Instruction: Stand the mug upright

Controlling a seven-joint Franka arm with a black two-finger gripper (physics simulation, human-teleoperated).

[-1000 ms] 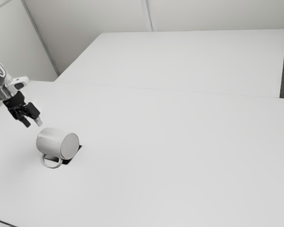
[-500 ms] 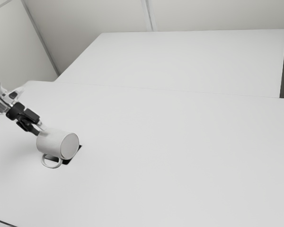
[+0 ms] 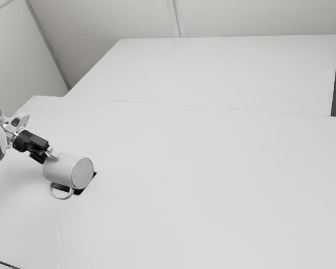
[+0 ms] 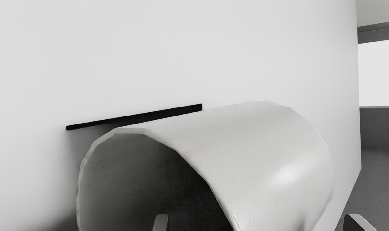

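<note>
My gripper (image 3: 47, 156) is at the left of the exterior view, right at the mug's open end. The white mug (image 3: 67, 170) lies on its side, its closed base facing the exterior view's right and its handle low, over a thin black flat piece. In the wrist view the gripper (image 4: 257, 223) stands open across the wall of the mug (image 4: 252, 147): one fingertip (image 4: 161, 223) is in front of the dark mouth, the other beyond the outer side. Contact between fingers and wall cannot be made out.
The thin black piece (image 4: 136, 117) lies partly under the mug on the white table (image 3: 201, 185). Behind it stands a second white surface (image 3: 213, 73). A dark cable (image 3: 3, 263) crosses the exterior view's lower left corner.
My gripper has come down toward the mug's open end, the hand tilting flatter and the arm lowering at the exterior view's left. The mug has stayed where it was.
</note>
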